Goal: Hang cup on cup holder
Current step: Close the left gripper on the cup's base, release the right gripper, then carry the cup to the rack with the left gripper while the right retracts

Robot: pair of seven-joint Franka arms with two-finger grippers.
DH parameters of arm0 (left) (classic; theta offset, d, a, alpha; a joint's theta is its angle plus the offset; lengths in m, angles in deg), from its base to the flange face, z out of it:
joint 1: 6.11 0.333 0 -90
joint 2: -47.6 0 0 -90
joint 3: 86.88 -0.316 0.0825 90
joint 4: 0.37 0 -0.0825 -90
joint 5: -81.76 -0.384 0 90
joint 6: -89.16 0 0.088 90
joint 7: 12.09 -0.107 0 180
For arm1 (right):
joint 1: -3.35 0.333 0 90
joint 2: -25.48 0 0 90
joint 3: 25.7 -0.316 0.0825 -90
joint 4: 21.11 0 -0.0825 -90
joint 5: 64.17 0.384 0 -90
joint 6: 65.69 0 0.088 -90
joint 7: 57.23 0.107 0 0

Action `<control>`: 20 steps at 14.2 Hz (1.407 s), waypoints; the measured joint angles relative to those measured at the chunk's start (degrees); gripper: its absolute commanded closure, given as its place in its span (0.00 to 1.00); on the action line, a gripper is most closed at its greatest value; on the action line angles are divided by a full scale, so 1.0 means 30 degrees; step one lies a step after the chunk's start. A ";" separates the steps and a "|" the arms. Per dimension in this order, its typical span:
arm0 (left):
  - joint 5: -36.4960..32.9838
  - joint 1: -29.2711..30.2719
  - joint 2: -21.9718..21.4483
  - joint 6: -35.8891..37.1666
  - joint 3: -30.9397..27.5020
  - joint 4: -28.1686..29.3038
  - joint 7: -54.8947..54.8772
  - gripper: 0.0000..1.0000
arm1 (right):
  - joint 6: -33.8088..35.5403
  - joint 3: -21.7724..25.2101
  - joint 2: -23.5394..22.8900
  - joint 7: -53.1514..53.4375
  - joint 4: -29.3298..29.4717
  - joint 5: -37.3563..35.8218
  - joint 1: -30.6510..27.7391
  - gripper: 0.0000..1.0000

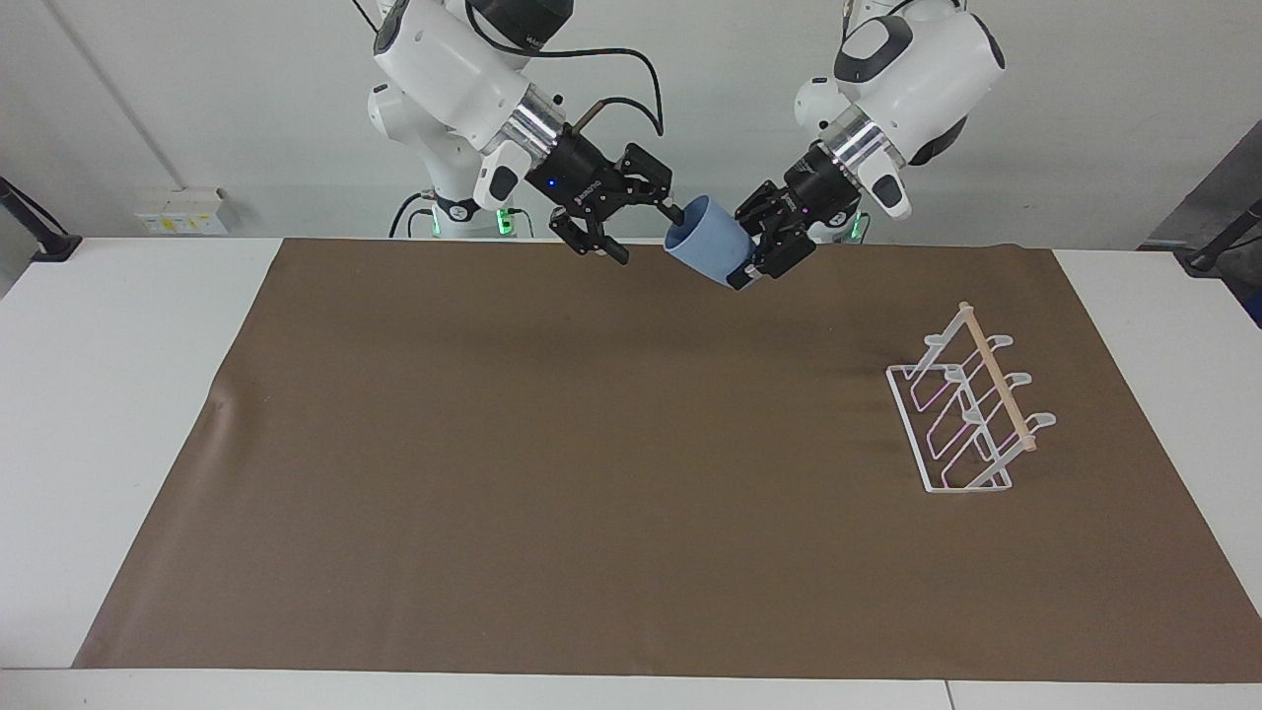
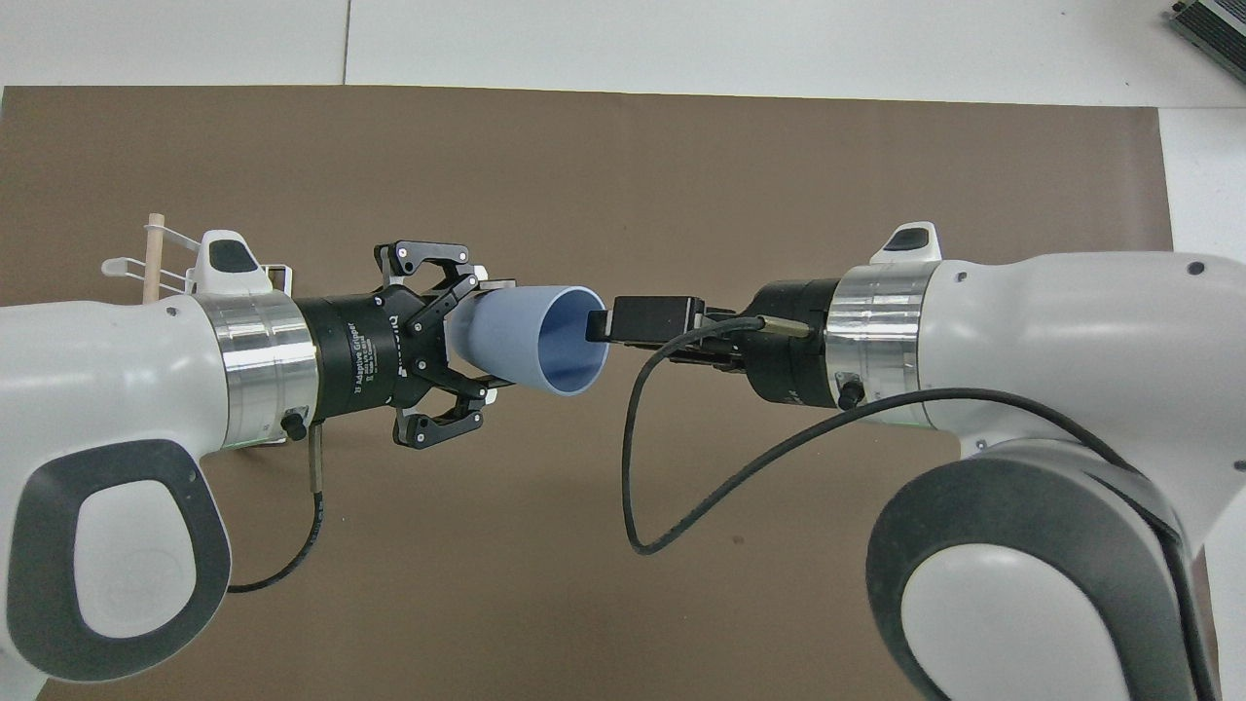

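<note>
Overhead and facing views show cup (image 2: 531,341) interior.

cup (image 1: 708,240) between both end effectors, airborne | cup holder (image 1: 971,402) on mat (image 1: 552,473), left arm's end

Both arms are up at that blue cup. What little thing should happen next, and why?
Probably the right gripper should back away from the cup. Its jaws stand open at the cup's mouth, while the left gripper is shut on the cup's base, so the left arm alone carries it. The cup holder stands bare toward the left arm's end of the table.
</note>
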 measured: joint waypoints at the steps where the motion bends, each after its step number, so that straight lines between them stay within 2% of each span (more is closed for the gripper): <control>1: -0.0514 0.0133 -0.0001 0.0014 -0.0011 0.0098 -0.0277 1.00 | -0.0010 0.0003 0.0000 0.0000 0.0000 0.0000 -0.0005 0.00; 5: -0.3764 0.1261 -0.0009 0.0538 -0.0047 0.0602 -0.1972 1.00 | -0.0120 0.0022 -0.0002 -0.1401 0.0004 -0.0731 -0.0113 0.00; 10: -1.0029 0.2804 -0.0057 0.1122 -0.0098 0.0604 -0.4664 1.00 | -0.0126 0.0111 -0.0028 -0.5887 0.0008 -0.3947 -0.0606 0.00; 13: -1.3273 0.3592 -0.0072 0.0999 -0.0118 0.0512 -0.6454 1.00 | -0.0126 0.0133 -0.0104 -0.7344 0.0137 -0.5157 -0.0736 0.00; 16: -1.6086 0.4284 -0.0038 -0.0582 -0.0127 0.0474 -0.7732 1.00 | 0.0086 0.0134 -0.0319 -0.7763 0.0834 -0.7937 -0.0743 0.00; 20: -2.0799 0.4801 0.0782 -0.1866 -0.0134 -0.0566 -0.7930 1.00 | 0.2278 0.0151 -0.0806 -0.9489 0.2652 -1.0501 -0.1096 0.00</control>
